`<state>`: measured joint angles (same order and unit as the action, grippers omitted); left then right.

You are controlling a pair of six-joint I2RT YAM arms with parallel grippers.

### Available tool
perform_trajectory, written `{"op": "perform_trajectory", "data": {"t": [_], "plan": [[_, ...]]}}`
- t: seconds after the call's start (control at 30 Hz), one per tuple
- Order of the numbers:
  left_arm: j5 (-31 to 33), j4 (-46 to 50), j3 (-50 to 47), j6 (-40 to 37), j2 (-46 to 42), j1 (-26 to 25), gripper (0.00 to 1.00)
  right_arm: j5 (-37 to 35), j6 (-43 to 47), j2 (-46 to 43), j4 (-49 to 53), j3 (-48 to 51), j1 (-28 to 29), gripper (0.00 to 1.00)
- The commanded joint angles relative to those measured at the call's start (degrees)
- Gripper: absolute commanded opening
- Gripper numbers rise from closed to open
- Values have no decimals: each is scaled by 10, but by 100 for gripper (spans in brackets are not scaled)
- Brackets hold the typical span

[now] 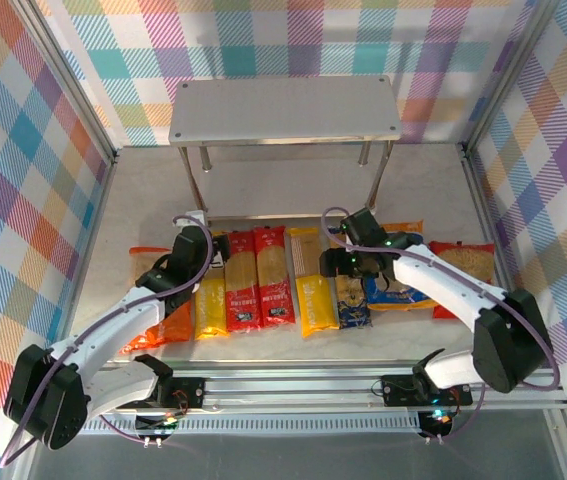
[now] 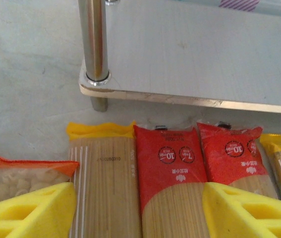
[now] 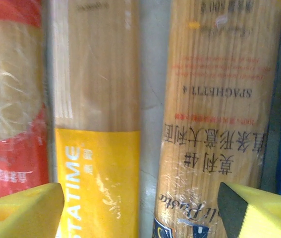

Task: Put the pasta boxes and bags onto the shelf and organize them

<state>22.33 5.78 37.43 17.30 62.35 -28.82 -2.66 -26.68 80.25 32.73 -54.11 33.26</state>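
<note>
Spaghetti packs [image 2: 105, 183] lie just below the left jaws and right jaws, the left part open, the right open, both empty, long axes pointing ahead toward the shelf [image 2: 190, 54].

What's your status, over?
Left gripper part open, right gripper open, low over spaghetti packs. Packs and bags all on table, shelf untouched. Nothing in the way.

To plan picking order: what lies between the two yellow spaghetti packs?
The left red pack and the right red pack, side by side, in the top view.
</note>
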Motion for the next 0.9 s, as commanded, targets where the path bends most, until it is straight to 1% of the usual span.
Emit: {"op": "perform_trajectory", "data": {"t": [0.0, 0.1, 0.23, 0.37, 0.57, 0.7, 0.87], "plan": [[-11, 5, 10, 14, 10, -5, 68, -28, -22, 30, 38, -27, 2, 84], [-13, 5, 5, 18, 10, -5, 68, -45, -22, 53, 55, -34, 4, 86], [-18, 5, -1, 21, 7, -5, 69, -46, -22, 75, 56, -36, 6, 86], [-18, 10, 0, 19, 7, -5, 69, -57, -21, 105, 65, -46, 6, 90], [-14, 11, 0, 18, 7, -5, 69, -77, -23, 140, 71, -55, 6, 91], [-13, 11, -2, 18, 5, -5, 69, -104, -23, 158, 80, -62, 5, 93], [-10, 11, -4, 19, 5, -5, 69, -98, -21, 185, 77, -62, 5, 93]]}}
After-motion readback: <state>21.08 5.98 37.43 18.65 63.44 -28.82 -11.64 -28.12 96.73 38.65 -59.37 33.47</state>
